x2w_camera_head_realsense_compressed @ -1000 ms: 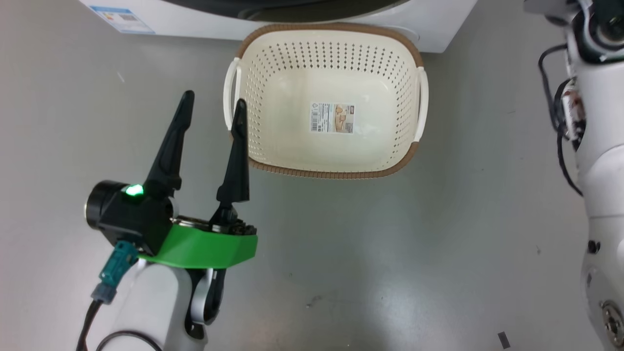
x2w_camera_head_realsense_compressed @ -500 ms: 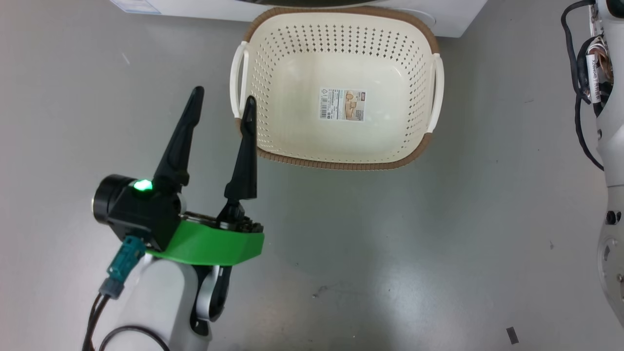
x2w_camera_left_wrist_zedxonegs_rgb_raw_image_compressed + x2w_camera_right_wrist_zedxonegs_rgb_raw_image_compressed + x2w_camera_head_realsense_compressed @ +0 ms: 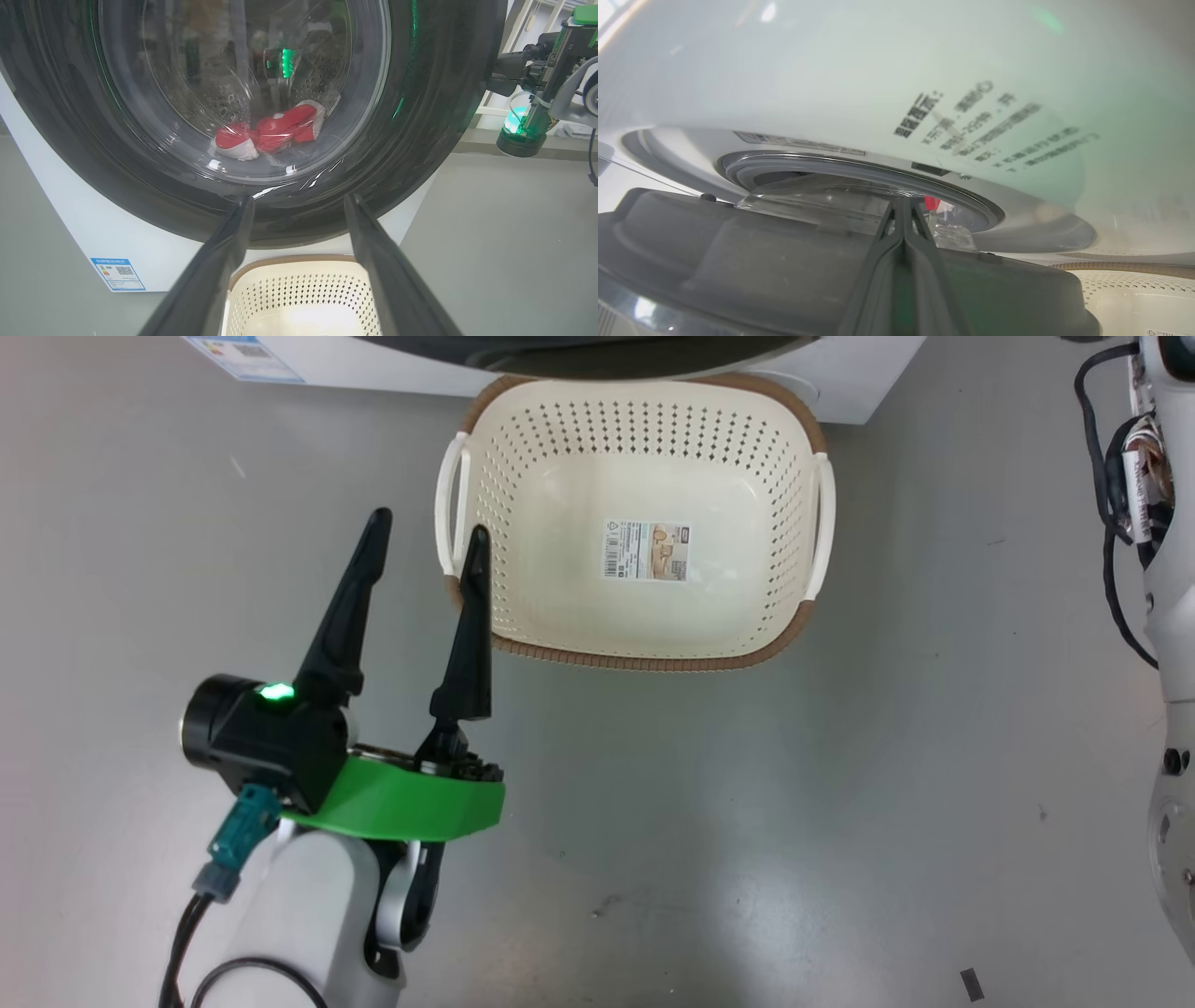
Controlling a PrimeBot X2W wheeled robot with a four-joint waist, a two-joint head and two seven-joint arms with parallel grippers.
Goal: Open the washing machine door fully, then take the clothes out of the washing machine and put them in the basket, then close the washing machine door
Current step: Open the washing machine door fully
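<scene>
Resembles a lab laundry mock-up: white washing machine (image 3: 88,219) on bare grey floor (image 3: 747,821), blue label (image 3: 117,273) on its front.

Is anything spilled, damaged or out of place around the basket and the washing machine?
Nothing stands out. The basket sits upright and empty before the washing machine; the clothes lie inside, behind its door.

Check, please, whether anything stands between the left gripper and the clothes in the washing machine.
Yes: the door, only ajar, is in the way. Seen from the left gripper, its glass window covers the clothes lying behind it.
</scene>
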